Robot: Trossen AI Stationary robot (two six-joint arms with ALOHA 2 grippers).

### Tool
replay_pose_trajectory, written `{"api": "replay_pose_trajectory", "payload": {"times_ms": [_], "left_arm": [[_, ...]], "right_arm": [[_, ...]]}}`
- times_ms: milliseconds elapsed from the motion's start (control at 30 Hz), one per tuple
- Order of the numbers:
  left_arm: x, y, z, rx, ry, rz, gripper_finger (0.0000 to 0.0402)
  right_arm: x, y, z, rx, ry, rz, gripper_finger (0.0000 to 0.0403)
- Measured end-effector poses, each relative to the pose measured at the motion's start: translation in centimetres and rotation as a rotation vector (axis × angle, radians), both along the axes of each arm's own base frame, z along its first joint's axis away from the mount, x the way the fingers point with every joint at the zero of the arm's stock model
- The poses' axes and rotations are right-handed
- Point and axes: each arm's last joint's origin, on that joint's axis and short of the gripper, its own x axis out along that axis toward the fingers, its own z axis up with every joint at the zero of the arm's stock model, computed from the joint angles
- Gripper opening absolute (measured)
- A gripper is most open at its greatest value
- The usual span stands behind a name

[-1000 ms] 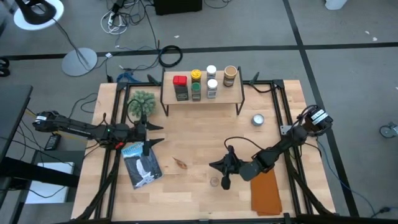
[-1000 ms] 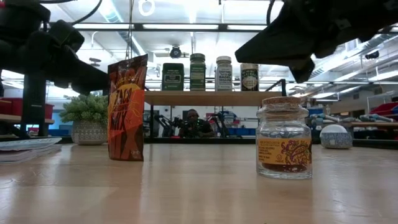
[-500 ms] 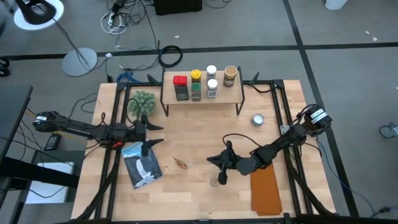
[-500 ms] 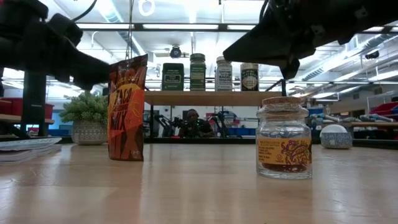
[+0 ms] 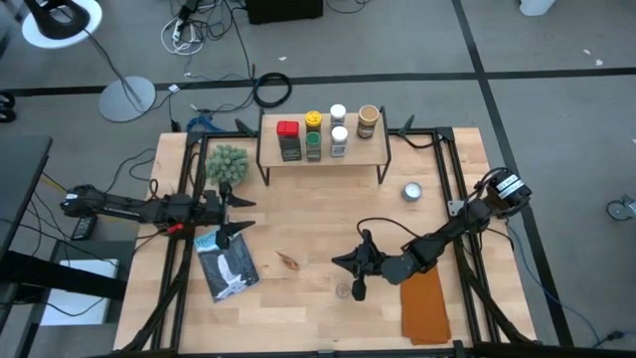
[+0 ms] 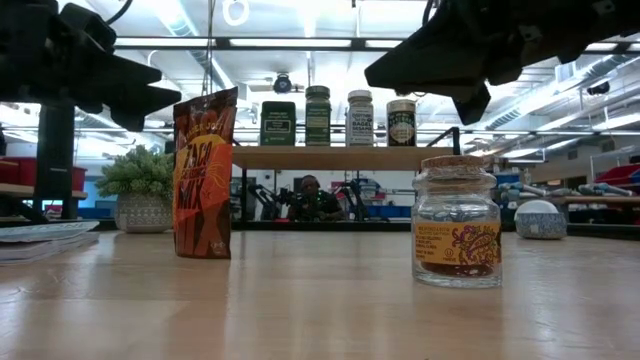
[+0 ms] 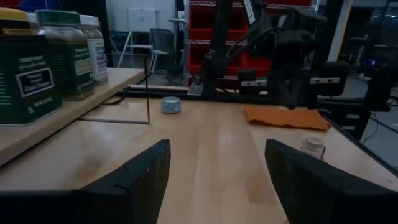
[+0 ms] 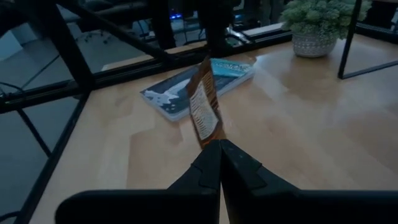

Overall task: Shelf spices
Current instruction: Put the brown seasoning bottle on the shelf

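Wooden table, shelf at upper centre holding six spices. Your right gripper, fingers together, hovers lower centre beside a cork-topped jar; your left gripper, fingers apart, waits centre left.

Bright overhead ceiling lights — arms silhouetted, wrist views dim — mild blur.

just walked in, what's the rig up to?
Shelving spices. Several jars already stand on the shelf. A cork-lidded jar and an orange pouch wait on the table. The right gripper, shut and empty, hovers above the jar. The left gripper hangs open near the plant.
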Motion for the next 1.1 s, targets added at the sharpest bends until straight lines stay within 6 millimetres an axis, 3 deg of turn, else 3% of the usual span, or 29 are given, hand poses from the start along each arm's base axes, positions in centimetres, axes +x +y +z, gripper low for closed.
{"api": "replay_pose_trajectory", "payload": {"times_ms": [300,700,1100], "left_arm": [[-0.5,0.1,-0.8,0.01,0.075,0.025,0.0267],[-0.4,0.1,-0.8,0.014,0.082,0.024,0.0267],[-0.4,0.1,-0.8,0.014,0.082,0.021,0.0267]], "right_arm": [[-1.4,0.1,1.0,0.049,0.098,0.067,0.0006],[-3.5,-1.8,1.4,0.125,0.323,0.038,0.0008],[-5.3,-0.4,0.2,0.325,0.55,0.155,0.0066]]}}
